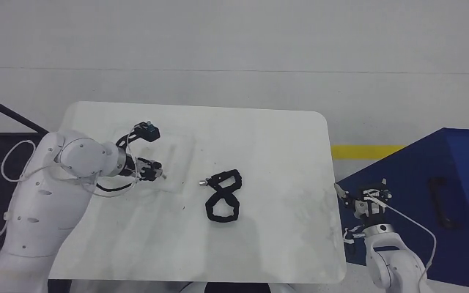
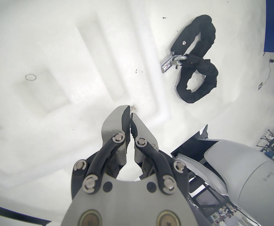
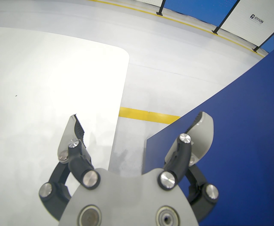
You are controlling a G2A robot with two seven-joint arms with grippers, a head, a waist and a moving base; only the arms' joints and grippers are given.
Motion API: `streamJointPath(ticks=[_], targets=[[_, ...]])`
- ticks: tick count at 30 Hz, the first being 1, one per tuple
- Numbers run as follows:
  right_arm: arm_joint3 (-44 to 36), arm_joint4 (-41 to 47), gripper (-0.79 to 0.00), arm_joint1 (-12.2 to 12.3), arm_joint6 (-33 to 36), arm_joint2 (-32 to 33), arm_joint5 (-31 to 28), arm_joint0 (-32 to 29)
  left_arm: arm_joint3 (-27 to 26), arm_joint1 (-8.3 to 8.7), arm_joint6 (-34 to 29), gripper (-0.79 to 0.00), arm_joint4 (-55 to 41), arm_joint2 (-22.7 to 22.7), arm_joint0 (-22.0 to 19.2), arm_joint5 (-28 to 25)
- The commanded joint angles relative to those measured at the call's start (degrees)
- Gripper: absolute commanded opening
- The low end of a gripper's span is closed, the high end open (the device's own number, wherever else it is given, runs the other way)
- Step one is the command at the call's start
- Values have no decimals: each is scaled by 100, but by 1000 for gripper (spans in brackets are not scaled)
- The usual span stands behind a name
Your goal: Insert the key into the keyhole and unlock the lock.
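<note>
Left gripper point(image 2: 130, 111) around key point(image 2: 134, 109), lock point(image 2: 168, 63) apart

— What sort of place is this?
— A lab or test hall: a white table point(image 1: 278, 242) on a smooth grey floor point(image 1: 220, 44), a yellow line point(image 1: 366, 151) marked across it, blue partitions point(image 3: 235, 102), white boards point(image 3: 244, 12) on black stands.

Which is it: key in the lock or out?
Out: the shut left hand pinches a small tip, likely the key, apart from the lock.
</note>
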Motion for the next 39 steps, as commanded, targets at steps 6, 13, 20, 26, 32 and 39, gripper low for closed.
streamJointPath(ticks=[6,13,20,26,32,39], targets=[[0,0,0,0,0,0,0,0,-318,261,0,-785,43,-13,91,-485],[0,0,0,0,0,0,0,0,-1493,430,620,-785,766,-554,911,-793],[0,0,0,0,0,0,0,0,-2448,510,499,-785,1895,-759,1639,-99],[0,0,0,0,0,0,0,0,-1785,511,1171,-785,-274,-1677,1826,-303],[0,0,0,0,0,0,0,0,-457,538,1521,-785,-3239,-2772,2561,-2022],[0,0,0,0,0,0,0,0,-279,632,1646,-785,-4193,-2526,2698,-2148]])
